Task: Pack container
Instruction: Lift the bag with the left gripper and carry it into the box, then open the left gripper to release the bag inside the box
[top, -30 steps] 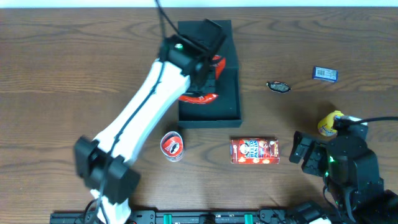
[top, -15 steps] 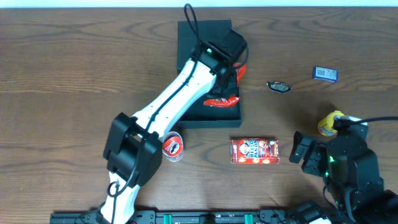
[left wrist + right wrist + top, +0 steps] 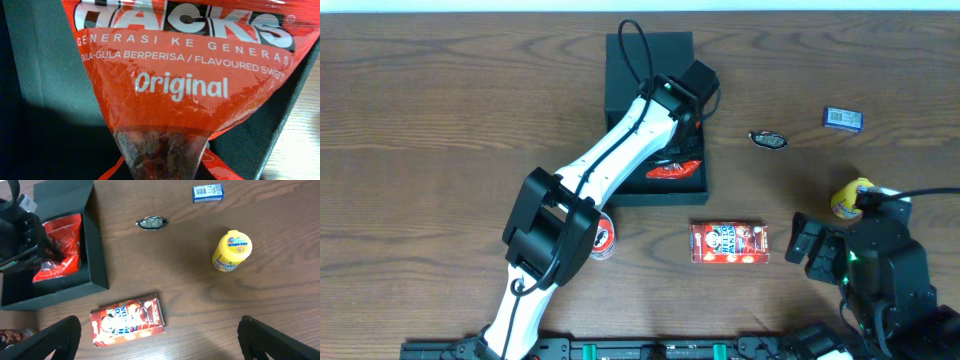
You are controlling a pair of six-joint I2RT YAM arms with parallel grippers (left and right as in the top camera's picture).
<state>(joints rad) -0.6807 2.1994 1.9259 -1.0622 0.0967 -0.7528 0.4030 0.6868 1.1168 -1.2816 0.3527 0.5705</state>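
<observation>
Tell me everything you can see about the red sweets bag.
The bag is glossy red plastic, printed in white with HACKS, Original and Flavoured Sweets, and has a clear window showing dark sweets. It is crumpled and pinched to a narrow neck where the left gripper, shut, holds it. It lies within the open box, toward the right wall. Whether it rests on the box floor cannot be told.

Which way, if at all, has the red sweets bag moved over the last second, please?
Yes. Seen from overhead, the red sweets bag has shifted from the middle of the container toward its right wall and near edge.
</observation>
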